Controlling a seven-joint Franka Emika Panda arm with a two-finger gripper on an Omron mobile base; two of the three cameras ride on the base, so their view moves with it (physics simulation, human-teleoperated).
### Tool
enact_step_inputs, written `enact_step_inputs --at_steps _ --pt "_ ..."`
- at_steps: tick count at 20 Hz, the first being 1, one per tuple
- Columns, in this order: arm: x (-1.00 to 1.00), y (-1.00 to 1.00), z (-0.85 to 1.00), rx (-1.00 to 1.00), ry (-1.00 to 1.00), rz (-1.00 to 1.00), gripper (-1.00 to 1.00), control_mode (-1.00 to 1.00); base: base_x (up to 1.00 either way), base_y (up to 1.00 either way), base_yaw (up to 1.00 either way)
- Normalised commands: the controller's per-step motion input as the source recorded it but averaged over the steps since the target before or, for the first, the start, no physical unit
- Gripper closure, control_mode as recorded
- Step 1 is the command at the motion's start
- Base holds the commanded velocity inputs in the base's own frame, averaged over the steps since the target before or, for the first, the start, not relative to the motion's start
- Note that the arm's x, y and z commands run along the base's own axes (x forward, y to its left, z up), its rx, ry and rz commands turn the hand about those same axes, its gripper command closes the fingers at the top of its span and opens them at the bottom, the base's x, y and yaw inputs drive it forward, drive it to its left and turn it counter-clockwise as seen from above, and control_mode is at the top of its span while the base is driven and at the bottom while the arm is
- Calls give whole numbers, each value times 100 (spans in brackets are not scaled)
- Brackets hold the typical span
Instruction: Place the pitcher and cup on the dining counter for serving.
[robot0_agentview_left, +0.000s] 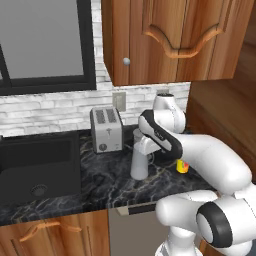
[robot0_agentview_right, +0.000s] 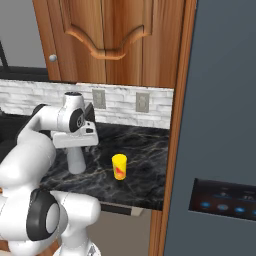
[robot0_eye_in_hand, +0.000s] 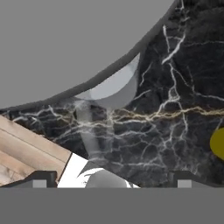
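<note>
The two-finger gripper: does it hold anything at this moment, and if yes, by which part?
Nothing is held. The two-finger gripper is open, beside the upper part of the tall pale grey translucent pitcher, its fingertips wide apart and closed on nothing.

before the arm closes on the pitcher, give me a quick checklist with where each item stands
1. Tool open: ok, the tips stand wide apart in the hand view.
2. Pitcher upright on the kitchen counter: ok.
3. Tool over the pitcher: no, the hand sits beside its upper part.
4. Tips astride the pitcher's neck: cannot tell, the hand view shows the rim close up but no contact.
5. Cup apart from the pitcher: ok, a gap of bare counter lies between them.
6. Toaster out of the way: ok, it stands behind the pitcher, nearer the wall.
</note>
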Motion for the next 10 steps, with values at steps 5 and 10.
enact_step_inputs --at_steps 5,10 --pt "0 13 -4 4 0 15 -100 -100 0 0 0" --pt "7 10 -12 8 0 11 -100 -100 0 0 0"
